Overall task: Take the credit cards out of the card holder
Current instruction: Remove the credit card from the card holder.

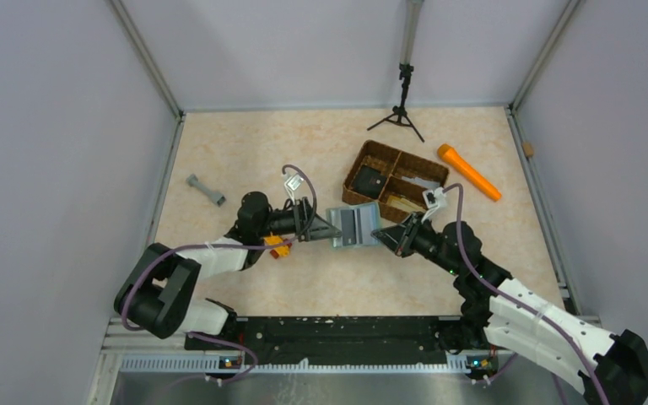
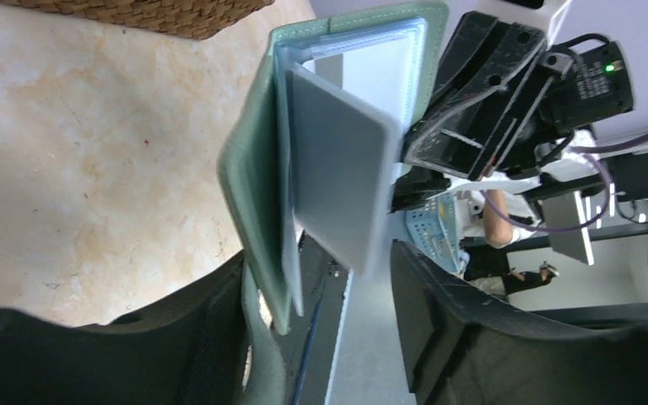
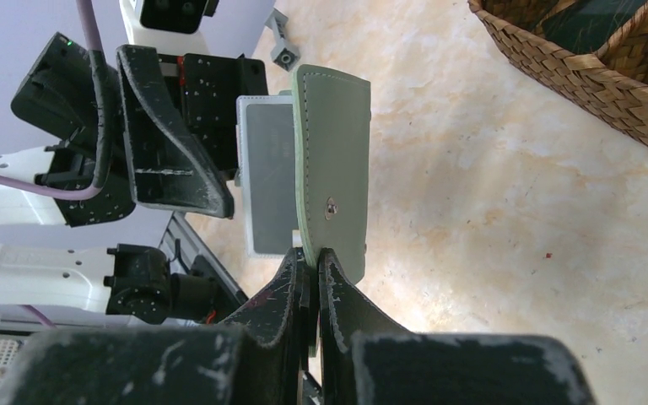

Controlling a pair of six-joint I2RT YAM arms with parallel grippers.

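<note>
So far, our right hand (image 3: 312, 257) pinched the card holder (image 3: 337, 152) while our left hand (image 2: 316, 257) gaped around one half-out card (image 2: 342, 160).

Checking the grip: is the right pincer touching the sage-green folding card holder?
Touching. The right wrist view shows the right pincer clamped on an edge of the sage-green folding card holder.

No text, label, brand, number or sign legible in any view; card holder (image 1: 353, 226) unmarked as seen.
</note>
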